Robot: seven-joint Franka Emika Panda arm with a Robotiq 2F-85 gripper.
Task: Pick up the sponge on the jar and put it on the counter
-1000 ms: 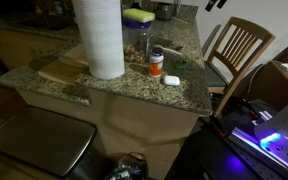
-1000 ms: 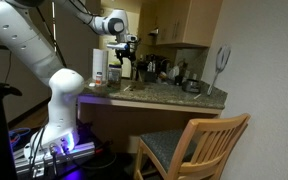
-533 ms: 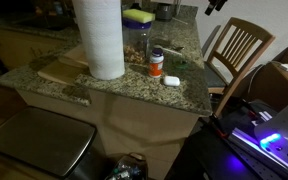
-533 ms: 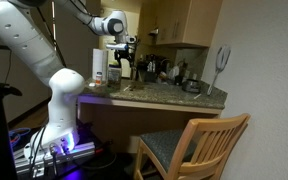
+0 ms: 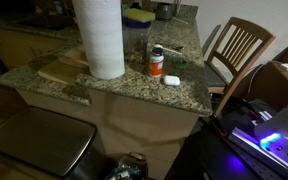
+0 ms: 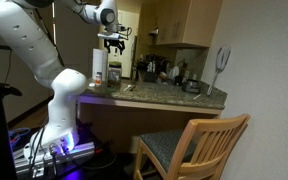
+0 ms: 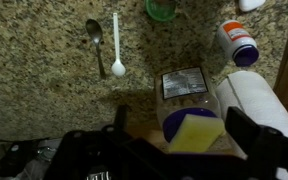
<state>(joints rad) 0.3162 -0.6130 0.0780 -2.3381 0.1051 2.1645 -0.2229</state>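
Observation:
The yellow sponge [image 7: 196, 131] lies flat on the blue-purple lid of the clear jar [image 7: 184, 92]; its green layer does not show in the wrist view. In an exterior view the sponge [image 5: 139, 16] tops the jar [image 5: 136, 42] beside the paper towel roll. My gripper [image 7: 182, 126] is open above the jar. Its dark fingers [image 7: 119, 120] stand well apart on either side of the sponge and touch nothing. In an exterior view the gripper [image 6: 113, 41] hangs above the speckled granite counter [image 6: 164, 95]. It is out of frame in the view that shows the sponge from the side.
A tall white paper towel roll [image 5: 102, 38] stands close beside the jar. An orange-labelled bottle [image 5: 156, 63] and a small white case [image 5: 171, 80] sit nearby. A metal spoon [image 7: 95, 35], a white spoon [image 7: 117, 45] and a green item [image 7: 162, 8] lie on the counter. A wooden chair [image 5: 236, 48] stands beside the counter.
The gripper has moved up and sideways to above the jar, and has left the top edge of the exterior view that shows the sponge. The sponge and jar have not moved.

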